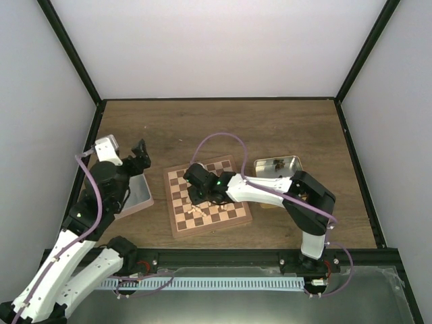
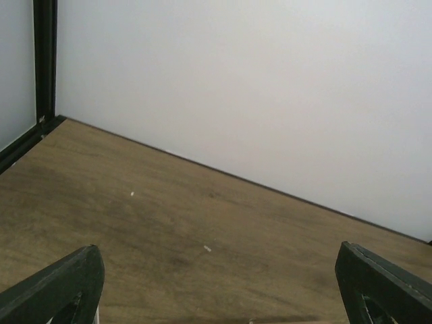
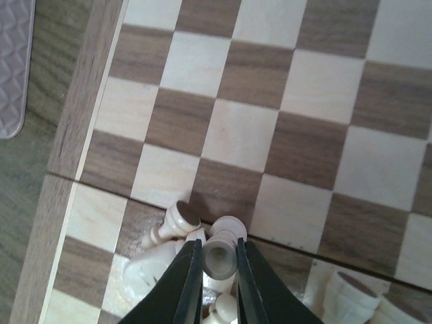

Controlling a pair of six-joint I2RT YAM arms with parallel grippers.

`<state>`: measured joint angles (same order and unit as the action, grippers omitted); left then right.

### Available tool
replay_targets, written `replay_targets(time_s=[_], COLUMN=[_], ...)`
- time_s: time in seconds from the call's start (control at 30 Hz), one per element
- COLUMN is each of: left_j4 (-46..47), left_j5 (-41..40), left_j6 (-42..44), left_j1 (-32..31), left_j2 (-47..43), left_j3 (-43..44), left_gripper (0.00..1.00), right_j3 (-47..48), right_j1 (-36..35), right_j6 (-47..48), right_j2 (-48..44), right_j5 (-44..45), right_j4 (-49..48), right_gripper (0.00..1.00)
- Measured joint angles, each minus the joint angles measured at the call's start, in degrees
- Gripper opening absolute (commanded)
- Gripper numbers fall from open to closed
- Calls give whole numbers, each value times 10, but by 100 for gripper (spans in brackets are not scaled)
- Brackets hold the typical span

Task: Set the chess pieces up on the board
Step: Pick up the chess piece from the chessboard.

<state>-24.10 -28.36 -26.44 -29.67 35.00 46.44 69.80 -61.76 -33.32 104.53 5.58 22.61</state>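
The board (image 1: 177,226) lies in the middle of the table, its tan and brown checks filling the right wrist view (image 3: 77,121). A small heap of pale cream chess pieces (image 3: 158,260) lies tumbled on squares by the fold across its middle. My right gripper (image 3: 218,246) reaches down over that heap, and its two dark fingers press on either side of one cream piece (image 3: 219,258). From above, the right gripper (image 1: 198,196) hangs over the board's near half. My left gripper (image 1: 140,152) is off the board to the left, open, with only bare table between its fingers (image 2: 217,253).
A silver tin (image 1: 278,167) holding dark pieces stands just right of the board. A flat grey tin (image 1: 138,192) lies under the left arm, and its embossed corner (image 3: 13,61) shows beside the board's rim. Black frame posts and white walls close in the table.
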Motion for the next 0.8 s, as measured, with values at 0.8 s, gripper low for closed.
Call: replay_targets(time_s=[0.8], left_j4=[123], left_j5=[318], left_j6=[-117], left_j1=[0], left_j2=[33], left_j3=[-242], left_gripper=[71], right_j3=[-49], right_j1=[28], right_j6=[-24], right_j2=[-105], right_j5=[-8], right_j4=[-90], right_gripper=[11])
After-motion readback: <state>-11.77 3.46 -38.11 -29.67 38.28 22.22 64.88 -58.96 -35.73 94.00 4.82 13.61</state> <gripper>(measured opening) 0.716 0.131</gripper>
